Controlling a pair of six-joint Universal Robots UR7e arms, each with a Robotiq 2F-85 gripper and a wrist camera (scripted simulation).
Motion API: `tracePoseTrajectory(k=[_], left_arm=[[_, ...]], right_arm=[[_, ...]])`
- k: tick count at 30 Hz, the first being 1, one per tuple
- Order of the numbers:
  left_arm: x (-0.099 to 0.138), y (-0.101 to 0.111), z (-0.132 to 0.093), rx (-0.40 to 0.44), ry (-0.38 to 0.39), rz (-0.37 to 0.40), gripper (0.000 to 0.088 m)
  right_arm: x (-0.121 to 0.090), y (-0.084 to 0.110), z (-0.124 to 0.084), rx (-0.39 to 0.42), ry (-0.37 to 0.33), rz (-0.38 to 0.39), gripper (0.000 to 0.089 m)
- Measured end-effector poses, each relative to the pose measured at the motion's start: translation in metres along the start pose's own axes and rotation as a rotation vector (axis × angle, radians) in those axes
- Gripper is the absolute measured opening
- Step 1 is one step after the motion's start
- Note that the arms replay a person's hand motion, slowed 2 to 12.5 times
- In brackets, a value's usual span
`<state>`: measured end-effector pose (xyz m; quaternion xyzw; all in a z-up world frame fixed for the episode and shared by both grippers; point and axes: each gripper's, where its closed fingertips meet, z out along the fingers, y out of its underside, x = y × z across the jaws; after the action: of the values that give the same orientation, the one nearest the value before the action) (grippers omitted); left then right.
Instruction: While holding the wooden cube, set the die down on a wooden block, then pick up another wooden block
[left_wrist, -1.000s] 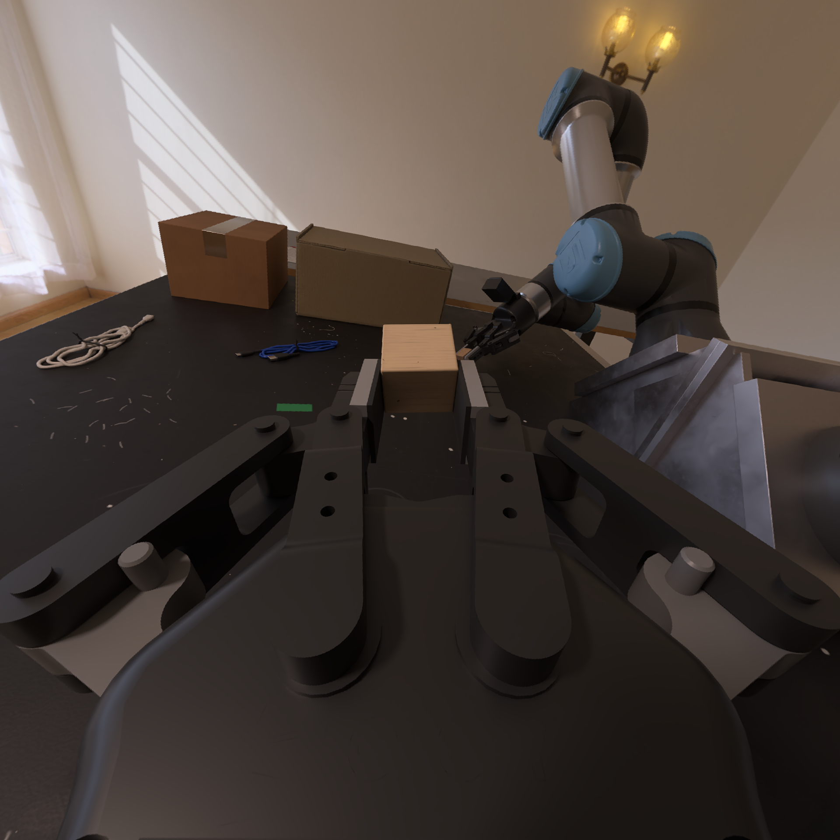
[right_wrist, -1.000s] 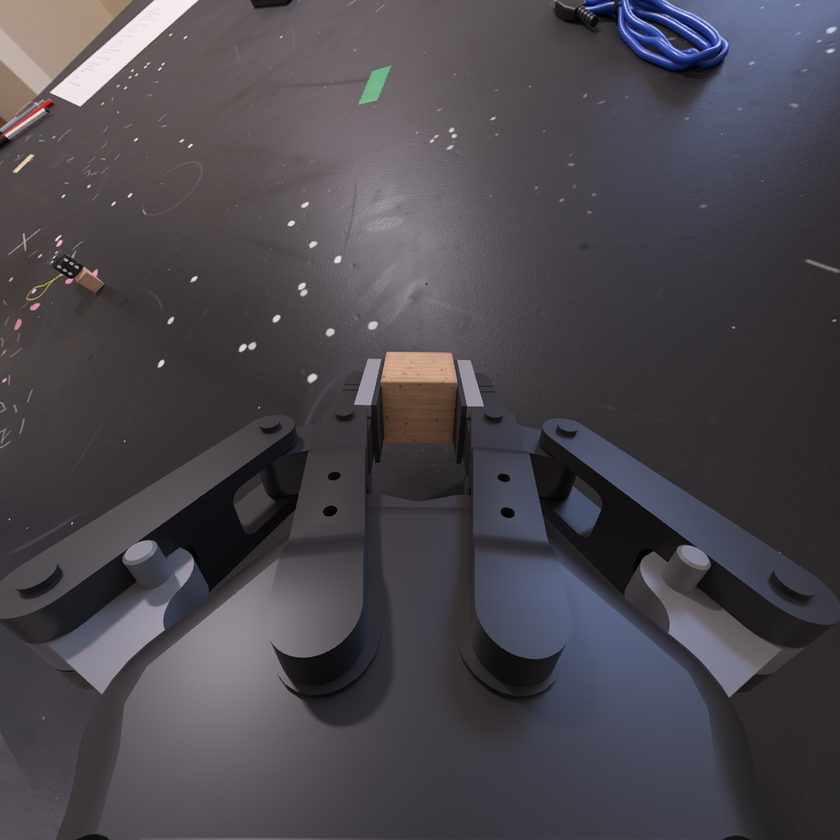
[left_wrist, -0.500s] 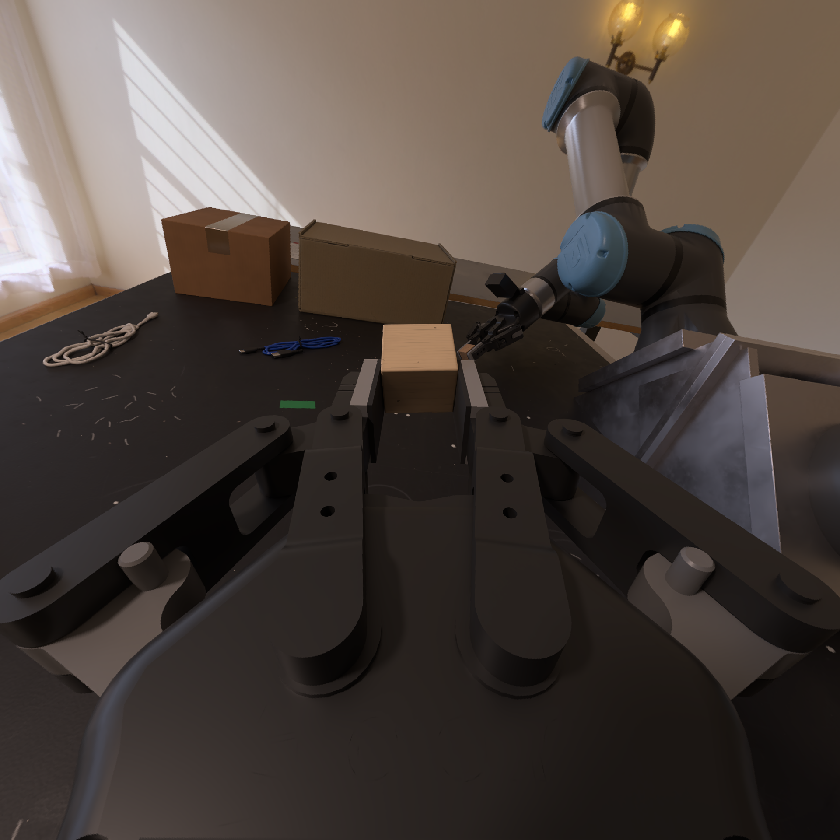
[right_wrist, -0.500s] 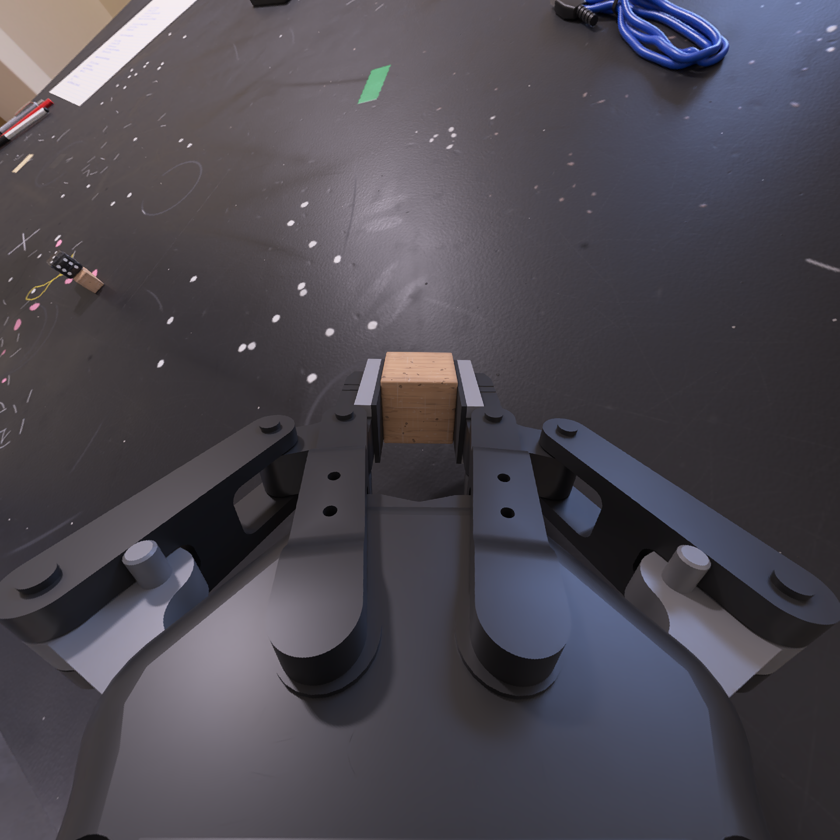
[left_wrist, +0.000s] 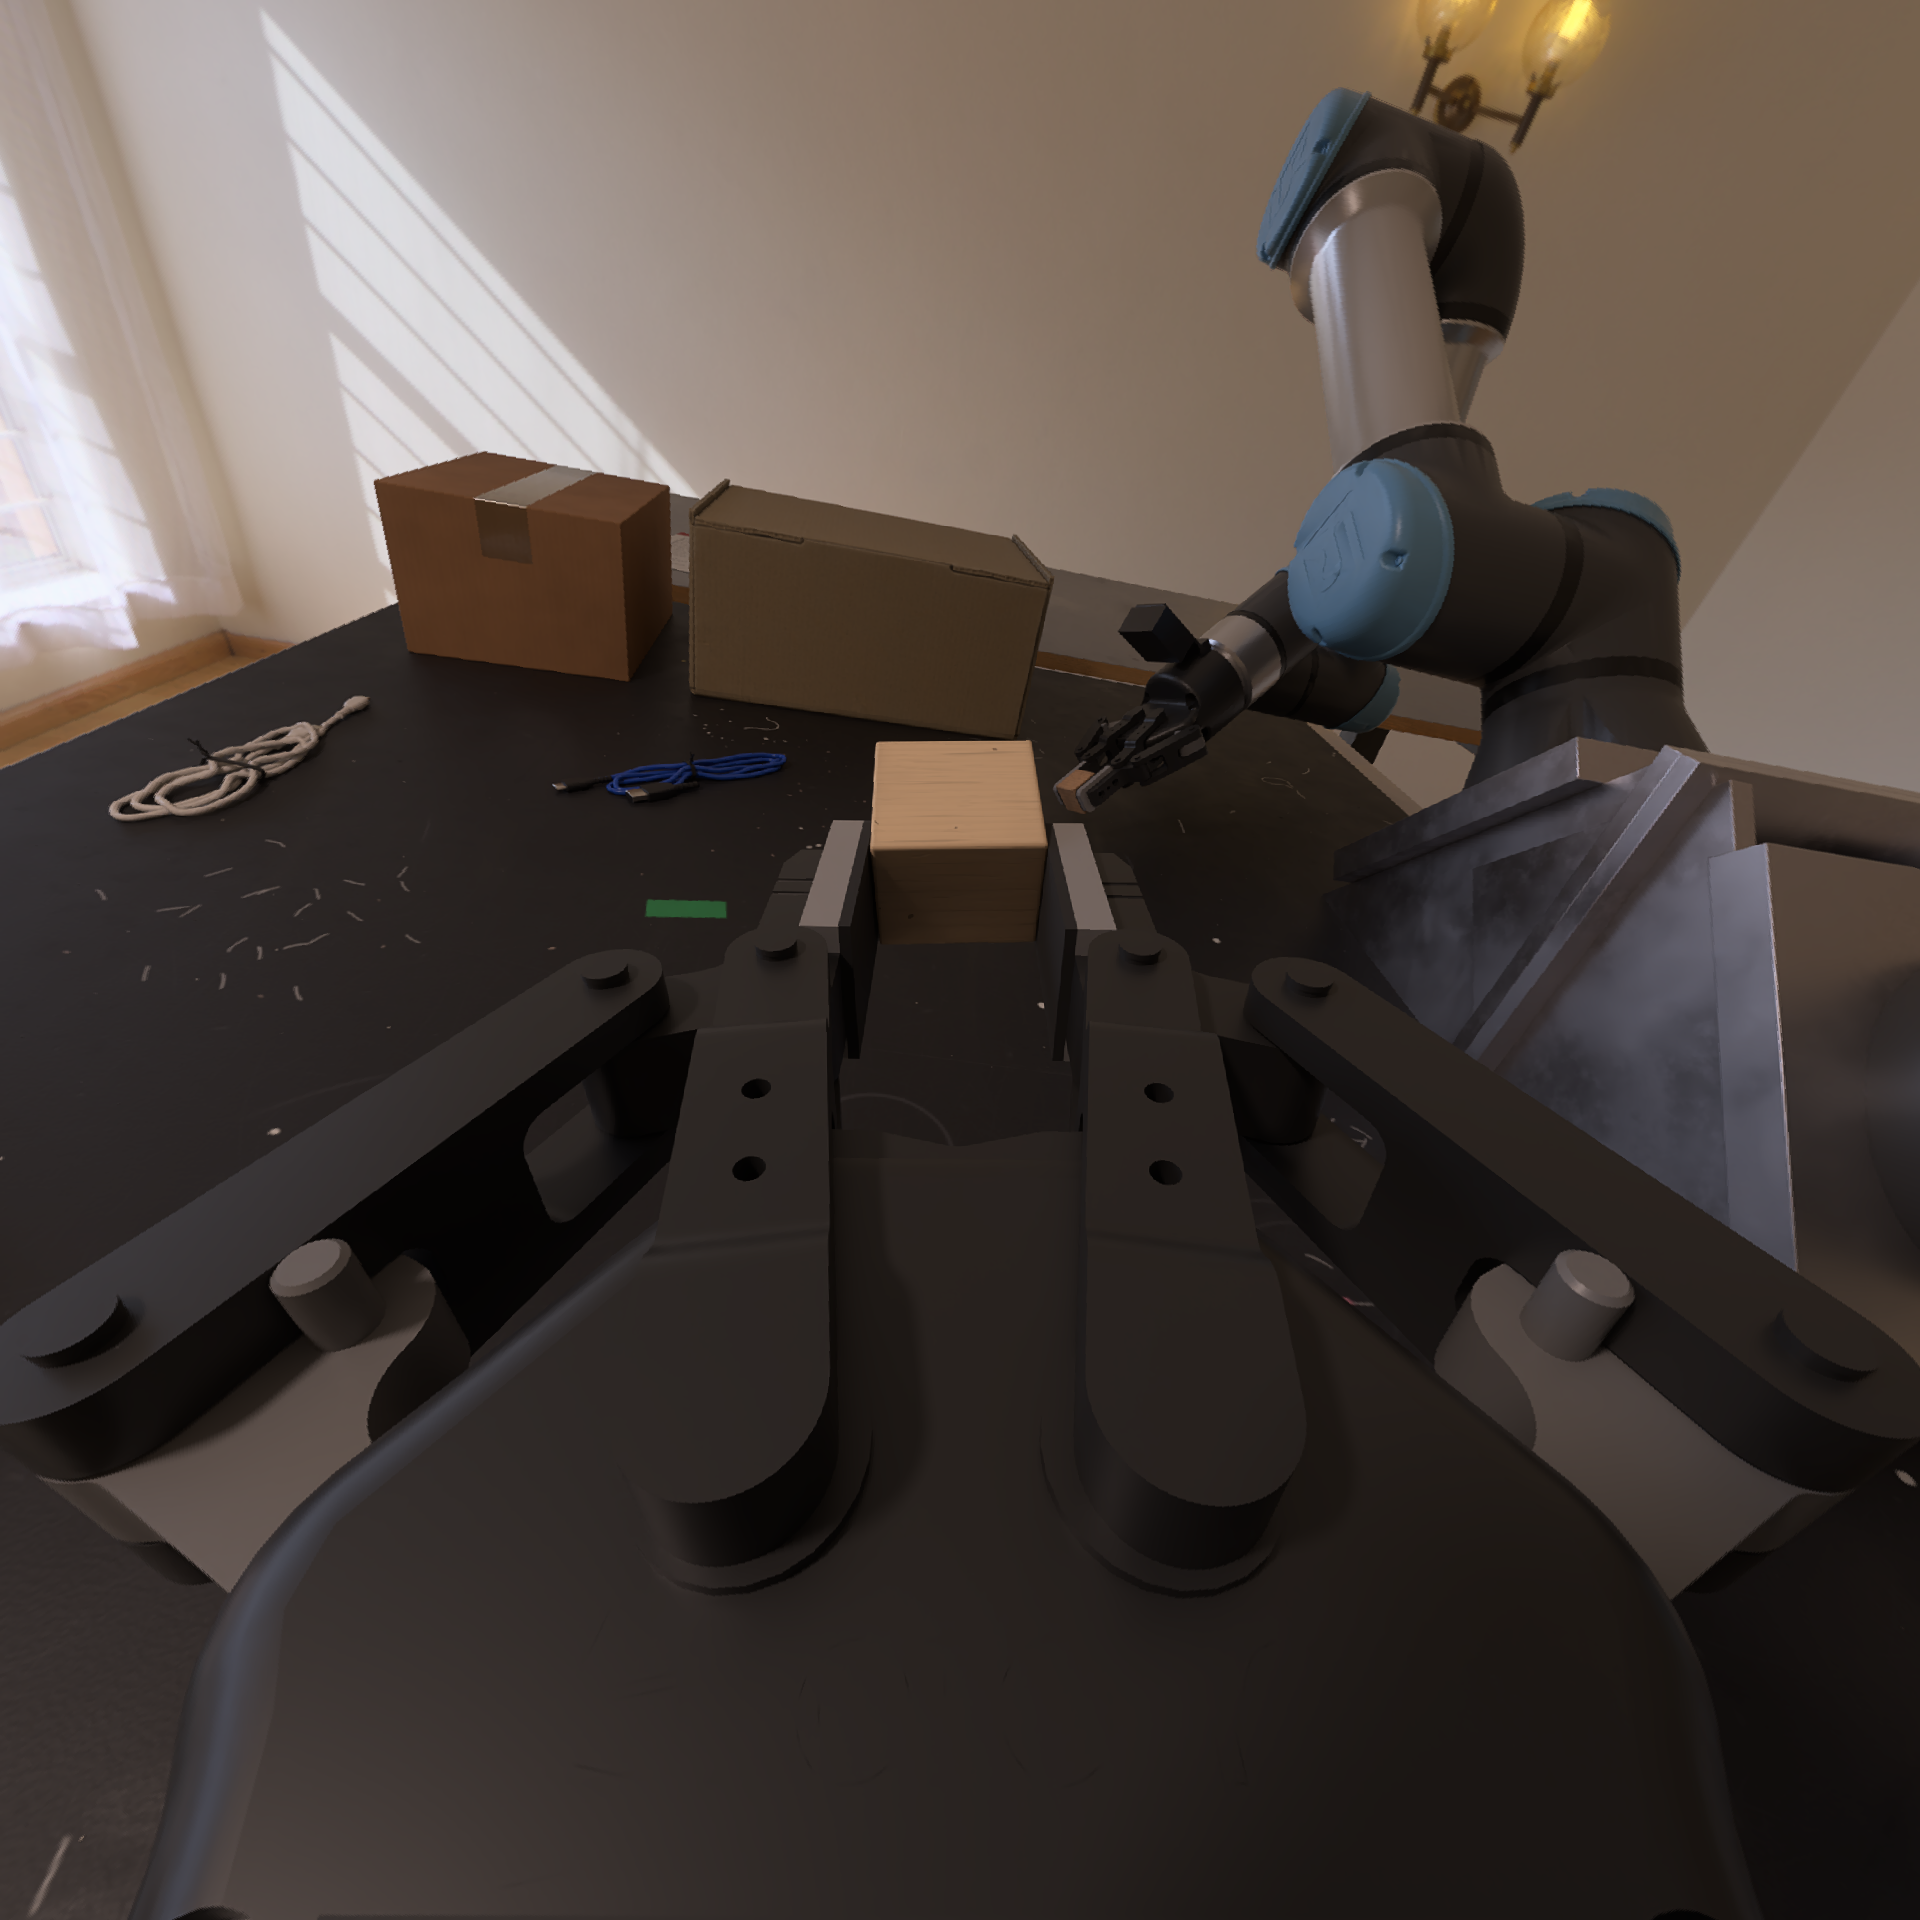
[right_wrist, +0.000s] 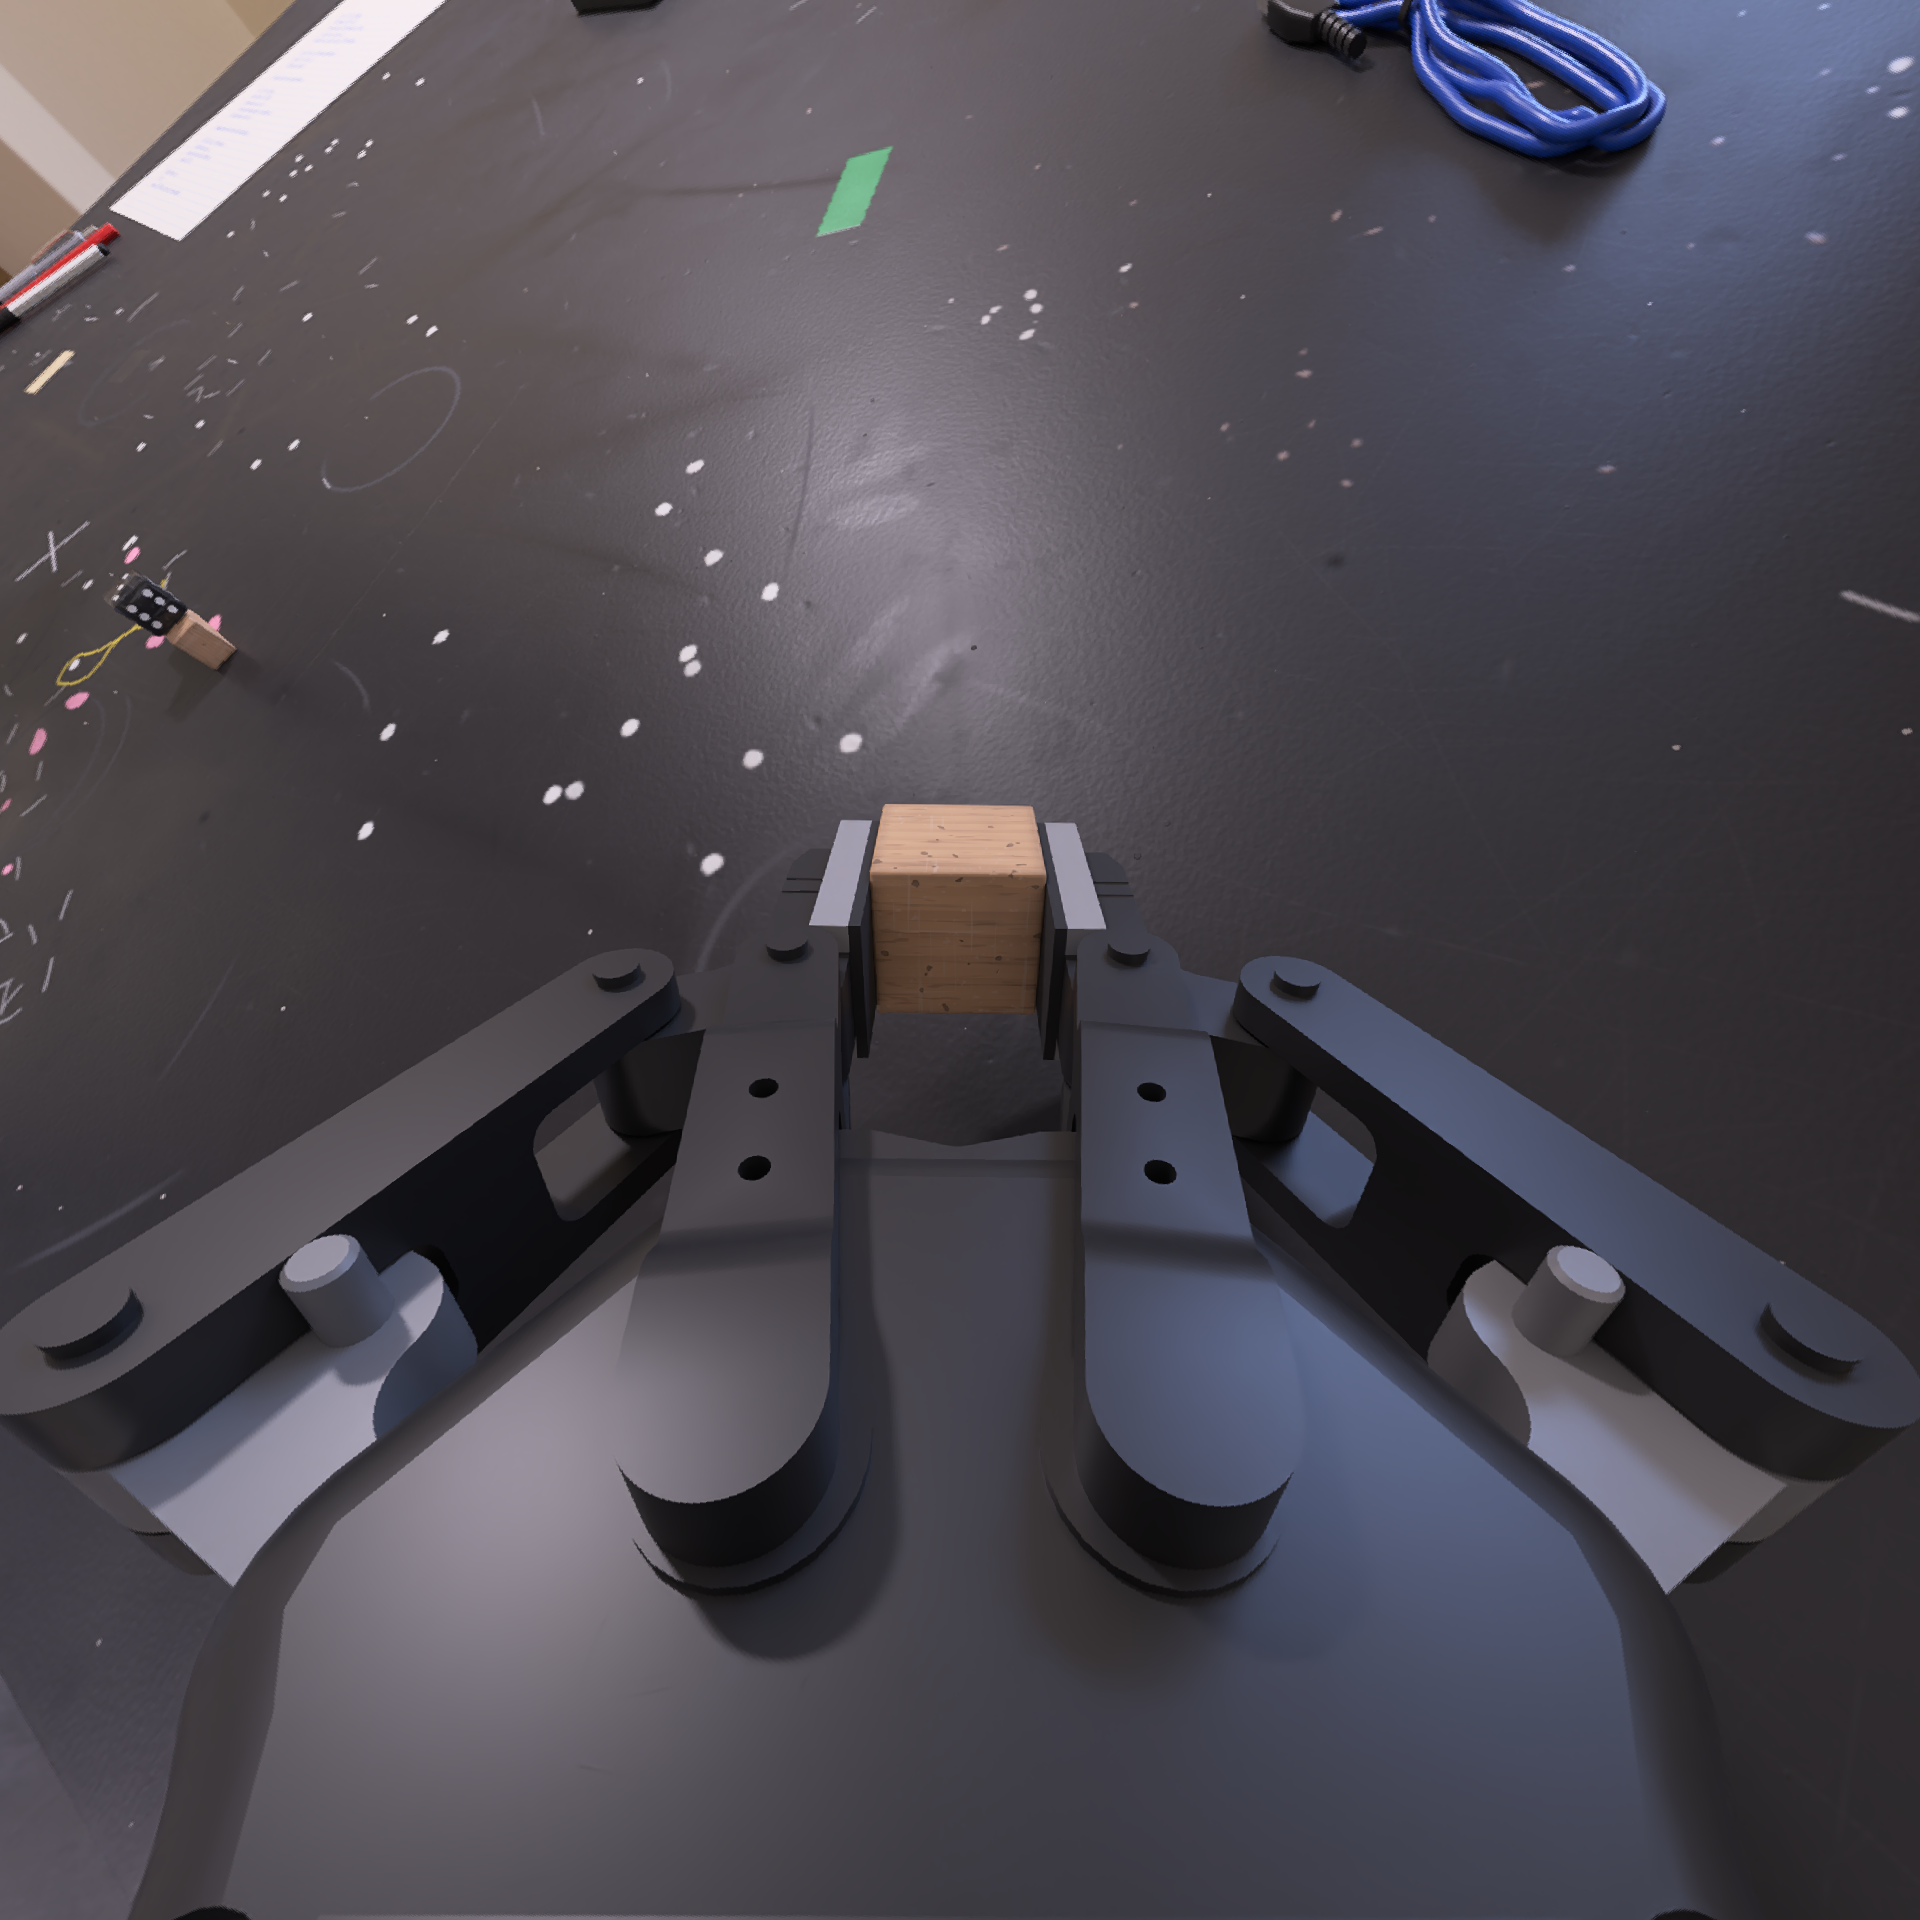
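My left gripper is shut on a pale wooden block and holds it above the black table. My right gripper is shut on a speckled wooden cube, held above the table. The right gripper also shows far off in the left wrist view, with its cube between the fingers. A black die with white pips sits on top of a small wooden block far left on the table in the right wrist view.
Two cardboard boxes stand at the table's far edge. A blue cable, a white rope and a green tape strip lie on the table. A metal structure stands at right. Pens and a paper strip lie far left.
The left wrist view has shifted slightly: the boxes and the right arm have moved a little up and right in frame. The right wrist view is unchanged. Both grips hold.
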<state>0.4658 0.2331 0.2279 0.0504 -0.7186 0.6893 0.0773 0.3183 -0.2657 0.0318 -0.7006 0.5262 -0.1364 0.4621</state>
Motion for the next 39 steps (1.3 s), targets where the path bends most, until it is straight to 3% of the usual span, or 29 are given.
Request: tracePoseTrajectory(k=[17, 39], left_arm=[[0.004, 0.005, 0.004, -0.053, -0.031, 0.013, 0.0276], [0.014, 0.022, 0.020, -0.184, -0.106, 0.055, 0.0276]], right_arm=[[0.000, 0.000, 0.000, 0.000, 0.002, -0.001, 0.0250], [0.000, 0.000, 0.000, -0.001, 0.002, -0.001, 0.0250]])
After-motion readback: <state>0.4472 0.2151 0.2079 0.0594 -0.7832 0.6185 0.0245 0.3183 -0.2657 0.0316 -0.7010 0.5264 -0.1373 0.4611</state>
